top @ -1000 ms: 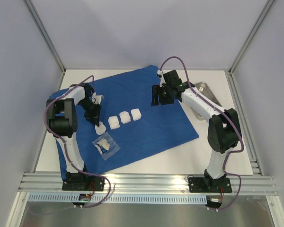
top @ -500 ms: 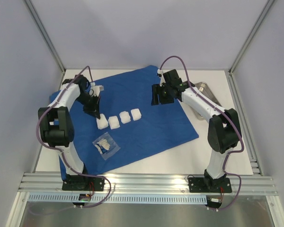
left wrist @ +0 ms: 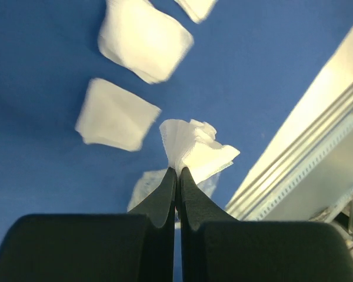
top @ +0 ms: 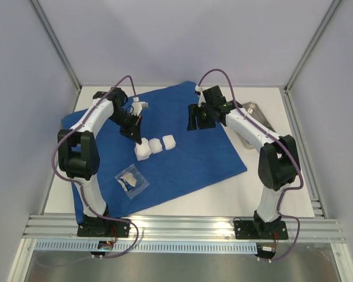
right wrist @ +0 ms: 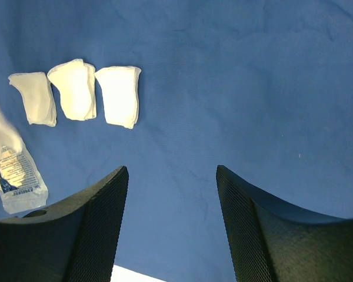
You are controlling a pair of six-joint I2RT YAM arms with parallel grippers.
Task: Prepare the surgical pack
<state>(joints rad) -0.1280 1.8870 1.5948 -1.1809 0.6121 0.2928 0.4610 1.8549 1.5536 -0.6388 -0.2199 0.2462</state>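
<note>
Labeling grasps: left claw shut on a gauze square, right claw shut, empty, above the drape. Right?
Not quite. The right claw is open, not shut, empty above the drape; the right wrist view shows it. The left claw is shut on a gauze square.

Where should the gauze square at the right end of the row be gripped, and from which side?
Probably from straight above, pinching the right edge of the gauze square. It lies flat and soft on the blue drape, so nothing slides under it, and its neighbour crowds the left edge. The open right gripper is on that side.
</note>
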